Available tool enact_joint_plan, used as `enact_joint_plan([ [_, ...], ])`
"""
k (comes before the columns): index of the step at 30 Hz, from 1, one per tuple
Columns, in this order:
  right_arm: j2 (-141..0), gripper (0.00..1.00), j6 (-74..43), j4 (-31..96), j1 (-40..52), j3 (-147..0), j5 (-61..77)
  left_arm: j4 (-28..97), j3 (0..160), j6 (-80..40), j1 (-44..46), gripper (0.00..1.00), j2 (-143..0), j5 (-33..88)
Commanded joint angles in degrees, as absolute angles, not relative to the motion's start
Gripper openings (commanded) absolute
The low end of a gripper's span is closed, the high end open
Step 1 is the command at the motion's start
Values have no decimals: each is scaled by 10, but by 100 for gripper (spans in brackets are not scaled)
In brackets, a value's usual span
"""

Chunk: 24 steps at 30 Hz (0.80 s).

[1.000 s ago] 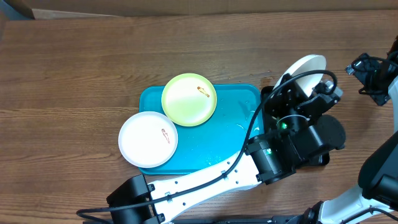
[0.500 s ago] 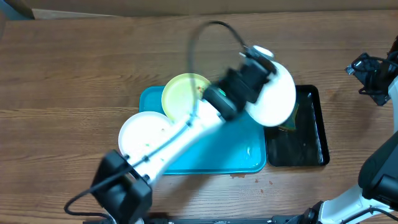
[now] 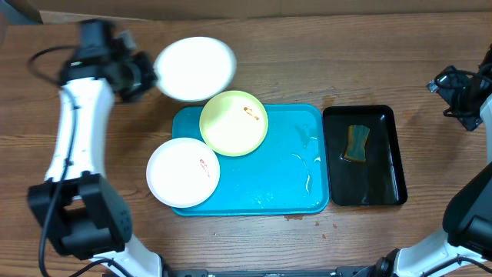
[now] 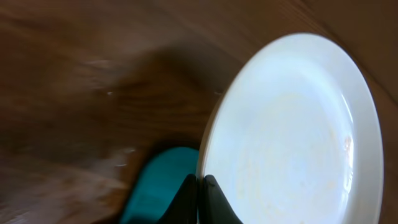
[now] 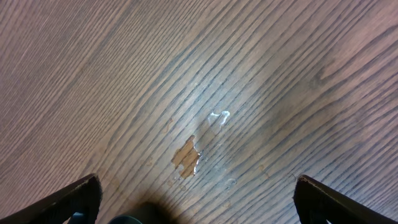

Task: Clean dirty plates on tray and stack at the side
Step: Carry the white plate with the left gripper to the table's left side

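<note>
From above, the blue tray (image 3: 280,181) lay on the desk (image 3: 346,61). A yellow-green plate (image 3: 234,123) with a small orange smear sat on its top left part. A white plate (image 3: 183,172) with a smear sat at its left side, partly over the rim. Beside it, a black tray (image 3: 384,181) held a green sponge (image 3: 356,144). The left claw (image 3: 147,73) held another white plate (image 3: 194,69) above the desk, up and left of the blue tray. The right claw (image 3: 460,96) was far off at the right edge.

On the left wrist, the claw pinched that plate's rim.

On the right wrist, the claw was wide apart, holding nothing, over a brown spot (image 5: 186,155).
</note>
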<state>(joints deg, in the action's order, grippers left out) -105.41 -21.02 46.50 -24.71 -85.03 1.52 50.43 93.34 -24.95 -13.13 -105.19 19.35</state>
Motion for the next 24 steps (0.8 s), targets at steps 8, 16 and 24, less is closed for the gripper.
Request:
enact_joint_plan([
  [8,-1049,100,-215,463,-246,-858,16,500,920,-199,-295,4,-1058,113],
  [16,-1049,100,-215,463,-246,-858,16,375,814,-207,-301,4,-1058,103],
  [24,-1049,100,-215,463,-246,-858,16,286,758,-214,-293,5,-1058,99],
])
